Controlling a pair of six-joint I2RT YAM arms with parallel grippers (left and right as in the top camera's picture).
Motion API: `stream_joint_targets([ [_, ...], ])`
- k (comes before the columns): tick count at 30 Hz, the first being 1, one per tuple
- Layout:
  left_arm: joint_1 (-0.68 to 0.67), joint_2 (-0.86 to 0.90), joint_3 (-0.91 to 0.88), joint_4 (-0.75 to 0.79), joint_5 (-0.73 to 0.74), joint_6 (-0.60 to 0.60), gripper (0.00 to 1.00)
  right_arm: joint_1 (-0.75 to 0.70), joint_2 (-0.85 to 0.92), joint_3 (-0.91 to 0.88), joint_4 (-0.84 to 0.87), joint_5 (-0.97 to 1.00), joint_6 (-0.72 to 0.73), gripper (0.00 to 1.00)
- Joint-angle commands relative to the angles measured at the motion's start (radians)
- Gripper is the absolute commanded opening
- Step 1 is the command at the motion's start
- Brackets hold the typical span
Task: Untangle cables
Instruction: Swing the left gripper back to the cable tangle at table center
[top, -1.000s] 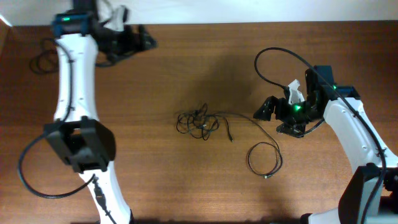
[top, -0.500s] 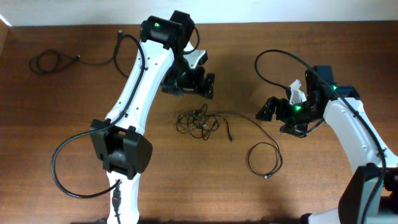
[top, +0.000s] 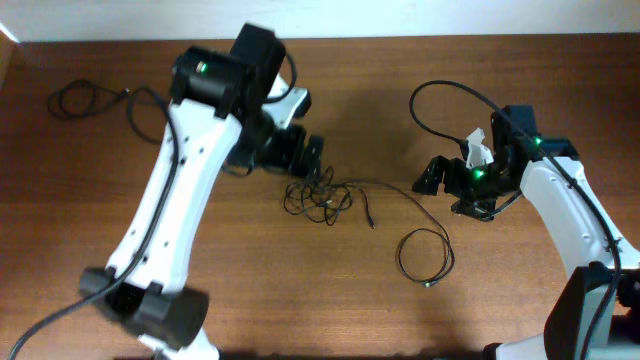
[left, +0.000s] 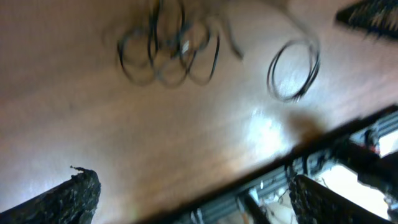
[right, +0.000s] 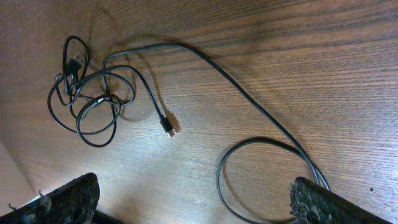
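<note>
- Overhead: the left gripper (top: 312, 158) hangs just on the far side of the knot (top: 318, 197) of cables, which lies about mid-table (top: 250, 300). Its jaws are spread and hold nothing.
- One cord (top: 390, 188) leaves the knot to the right and curls into a round loop (top: 425, 253), which lies nearer than the right gripper (top: 442, 192).
- The right gripper is released too and empty. It sits well right of the knot, and the cord passes just beside it.
- Another thin stray (top: 78, 97) lies coiled at the far-left corner, well apart from the knot.
- Left wrist: the picture is blurred. The two fingers (left: 78, 196) stand wide apart at the bottom corners with bare wood, the table's edge and clutter beyond it between them.
- The knot shows as a bunch of overlapping rings up ahead to the left, and the single loop lies to its right, apart from it.
- Right wrist: this view is sharp. The knot sits at upper left, with several small coils crossing one another.
- A short end with a small plug (right: 171, 129) lies free just right of the knot.
- The long cord arcs from the knot across the wood down to the loop, which lies between the wide-spread fingers.
- The loop's right side runs close by the right-hand finger. I cannot tell whether they touch.
</note>
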Motion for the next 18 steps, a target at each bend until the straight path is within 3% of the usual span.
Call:
stream_joint_targets([
  [1, -0.004, -0.025, -0.196, 0.079, 0.005, 0.005, 0.99, 0.004, 0.003, 0.003, 0.006, 0.008, -0.002, 0.98],
  [3, -0.014, -0.024, -0.288, 0.167, 0.079, 0.005, 0.99, 0.004, 0.003, 0.003, 0.005, 0.008, 0.000, 0.98],
  [6, -0.056, -0.024, -0.439, 0.334, 0.178, 0.006, 0.84, 0.004, 0.003, 0.003, -0.003, 0.008, 0.000, 0.98],
  [8, -0.105, -0.024, -0.532, 0.455, 0.182, 0.005, 0.84, 0.004, 0.003, 0.003, -0.005, 0.008, 0.000, 0.98],
  [11, -0.163, -0.024, -0.605, 0.602, 0.126, -0.012, 0.86, 0.004, 0.003, 0.003, -0.002, 0.008, 0.000, 0.98],
  [14, -0.199, -0.023, -0.645, 0.708, -0.005, -0.118, 0.84, 0.004, 0.003, 0.003, -0.003, 0.008, 0.000, 0.98],
  [18, -0.222, -0.006, -0.658, 0.750, -0.060, -0.121, 0.65, 0.005, 0.003, 0.003, -0.011, 0.009, 0.000, 0.98],
])
